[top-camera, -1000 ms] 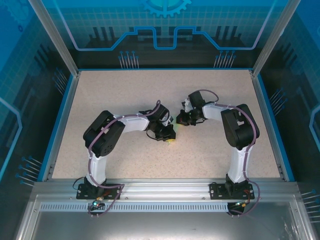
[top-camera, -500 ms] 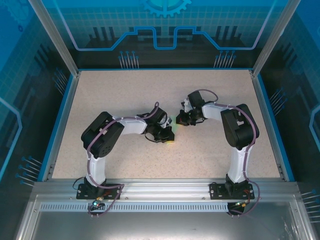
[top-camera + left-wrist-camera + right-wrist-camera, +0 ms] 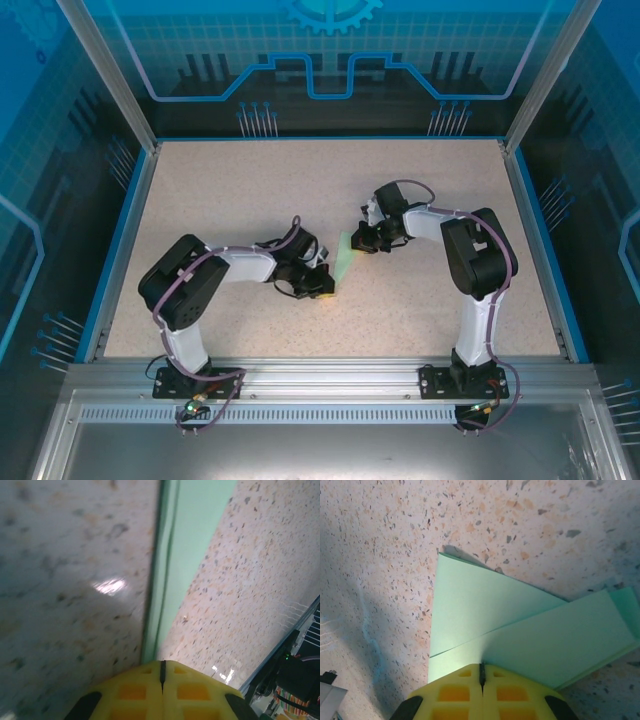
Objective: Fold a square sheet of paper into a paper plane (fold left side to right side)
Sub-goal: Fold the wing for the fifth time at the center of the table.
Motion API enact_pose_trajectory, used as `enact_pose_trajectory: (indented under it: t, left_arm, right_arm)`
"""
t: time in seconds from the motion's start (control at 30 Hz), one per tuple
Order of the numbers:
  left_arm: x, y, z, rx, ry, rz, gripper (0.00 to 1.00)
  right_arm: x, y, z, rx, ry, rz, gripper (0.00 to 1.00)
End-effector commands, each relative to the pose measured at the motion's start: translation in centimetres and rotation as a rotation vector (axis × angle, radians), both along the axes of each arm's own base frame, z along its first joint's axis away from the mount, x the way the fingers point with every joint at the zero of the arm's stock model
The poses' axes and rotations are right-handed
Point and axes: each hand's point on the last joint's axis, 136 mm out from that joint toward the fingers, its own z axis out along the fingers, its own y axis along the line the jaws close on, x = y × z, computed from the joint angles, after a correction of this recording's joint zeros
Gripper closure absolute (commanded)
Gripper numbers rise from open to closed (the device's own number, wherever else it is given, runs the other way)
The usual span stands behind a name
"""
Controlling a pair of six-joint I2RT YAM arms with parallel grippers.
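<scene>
Speckled tabletop (image 3: 200,200) holds the folded pale-green sheet of paper (image 3: 344,258) near its middle, lying flat between the two grippers. The right gripper (image 3: 481,667), jaws pressed together, sits with its tips over the sheet's far-right part. The left gripper (image 3: 162,665), also closed, meets the sheet's near end.
</scene>
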Motion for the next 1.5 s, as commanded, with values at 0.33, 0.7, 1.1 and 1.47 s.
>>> enact_pose_trajectory:
  t: [0.33, 0.7, 1.1, 1.47]
  left_arm:
    - [5.1, -3.5, 3.3, -0.064, -0.023, -0.044, 0.92]
    - [7.0, -4.9, 0.5, -0.043, 0.01, -0.055, 0.91]
    - [3.8, -1.7, -2.3, 0.045, 0.071, -0.015, 0.92]
    - [-1.3, 1.4, -1.5, 0.018, 0.088, 0.007, 0.91]
  right_arm:
    - [-1.8, -1.1, -2.8, -0.095, 0.074, 0.003, 1.0]
    - [-1.8, -1.1, -2.7, -0.093, 0.074, 0.004, 1.0]
    - [-1.7, -1.3, -2.6, -0.101, 0.072, 0.005, 1.0]
    - [0.0, -0.7, -0.1, -0.082, -0.006, 0.018, 1.0]
